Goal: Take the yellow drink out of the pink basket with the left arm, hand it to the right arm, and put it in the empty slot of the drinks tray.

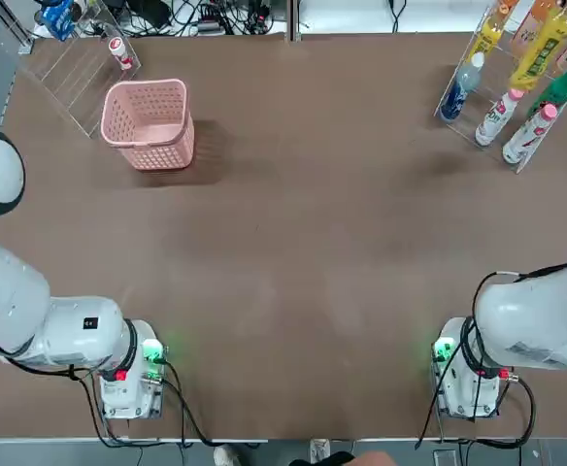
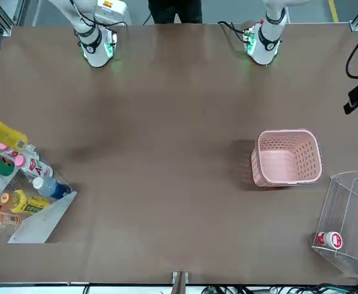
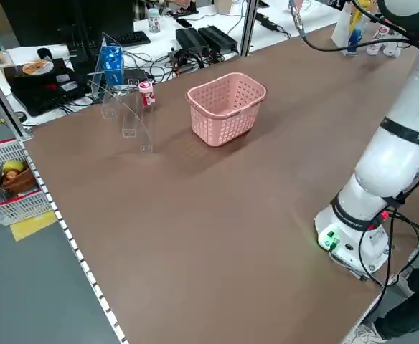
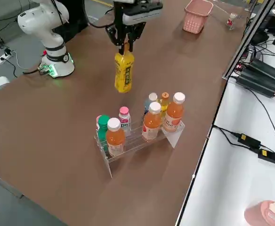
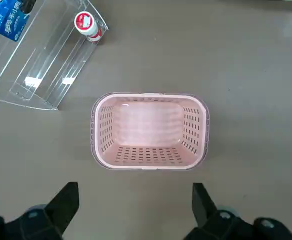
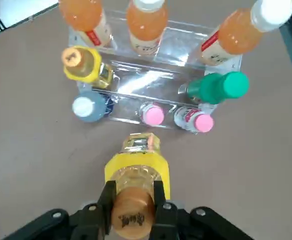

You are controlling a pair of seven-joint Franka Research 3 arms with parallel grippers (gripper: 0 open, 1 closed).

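Observation:
The yellow drink [image 4: 124,71] hangs upright by its cap from my right gripper [image 4: 126,43], which is shut on it, above the table just beside the drinks tray [image 4: 138,137]. From the right wrist view the yellow drink [image 6: 136,172] sits in front of the tray [image 6: 151,82], whose middle slot between a small yellow bottle [image 6: 85,65] and a green one [image 6: 217,87] is bare. The pink basket [image 1: 149,122] stands at the far left with nothing in it. My left gripper [image 5: 135,194] hovers open above the basket [image 5: 148,131].
A clear acrylic rack [image 1: 68,66] with a small red-and-white bottle [image 5: 88,25] and a blue carton [image 5: 7,19] stands beside the basket. The tray also holds orange, blue and pink-capped bottles. The arm bases [image 1: 128,374] sit at the near edge.

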